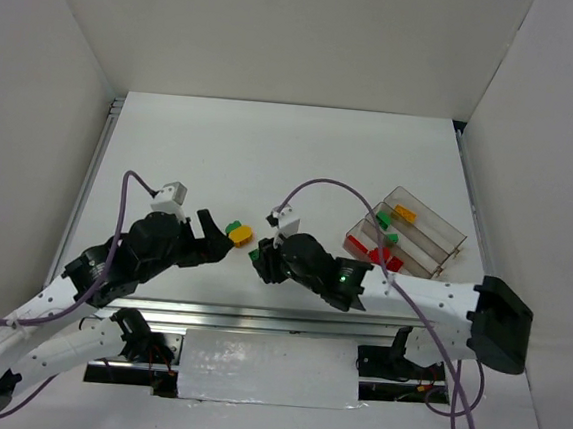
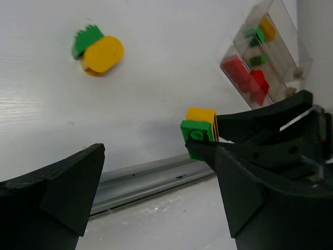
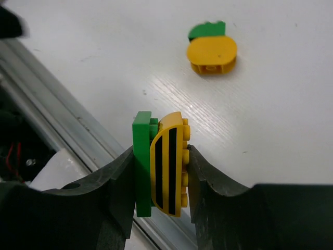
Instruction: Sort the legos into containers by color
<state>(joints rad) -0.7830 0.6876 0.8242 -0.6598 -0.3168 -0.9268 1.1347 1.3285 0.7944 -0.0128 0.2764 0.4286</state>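
Currently right end effector (image 1: 260,257) clamps joined green-yellow lego pair (image 3: 165,166); left end effector (image 2: 156,174) wide open alongside, likely to split colours.

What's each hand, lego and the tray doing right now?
left hand: open, empty.
right hand: shut on striped legos.
striped legos: yellow and green, stuck together, held.
loose legos: yellow and green, joined, lying on table.
tray: holding red, green, orange legos.

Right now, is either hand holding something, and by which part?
The right hand pinches a joined green-and-yellow brick pair by its outer flat sides. The left hand is open, holding nothing.
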